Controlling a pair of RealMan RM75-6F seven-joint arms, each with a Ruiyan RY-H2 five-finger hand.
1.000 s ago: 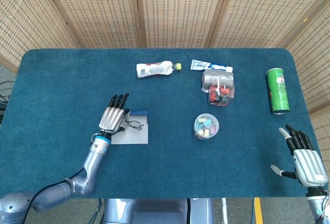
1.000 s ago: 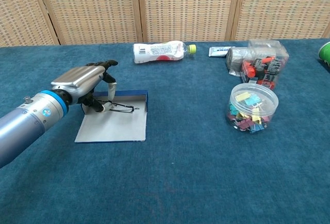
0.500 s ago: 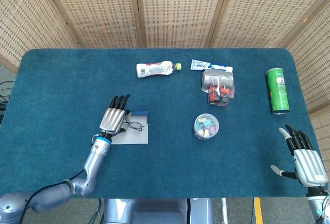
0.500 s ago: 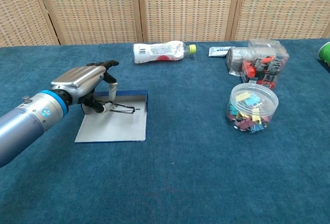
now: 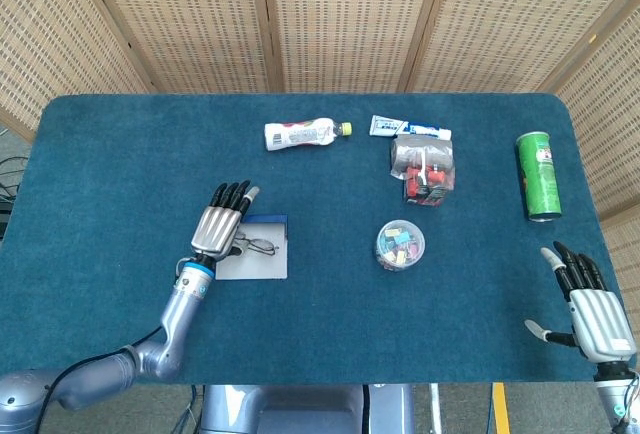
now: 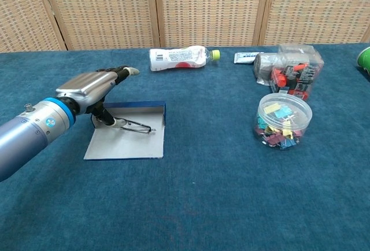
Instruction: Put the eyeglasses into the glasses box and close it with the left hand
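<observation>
While the glasses point(image 6: 132, 125) lie inside the open box point(image 6: 130, 141) left of the surface's middle, the left hand point(image 6: 92, 87) hovers over them, fingers spread, seemingly released so the lid can close.

**Where things lie on the worktop**

The open glasses box point(image 6: 127, 141) lies at the left of the worktop point(image 5: 120, 174), and the eyeglasses point(image 6: 134, 125) lie in it toward its far end. The left hand point(image 6: 92, 89) is over the box's far left corner. Behind the box lies a bottle point(image 5: 300, 134) on its side, with a tube point(image 5: 405, 127) to its right. A packet point(image 5: 425, 169) sits before the tube, and a round tub point(image 5: 400, 245) nearer still. A can point(image 5: 538, 176) lies far right. The right hand point(image 5: 590, 309) is at the near right edge.
</observation>
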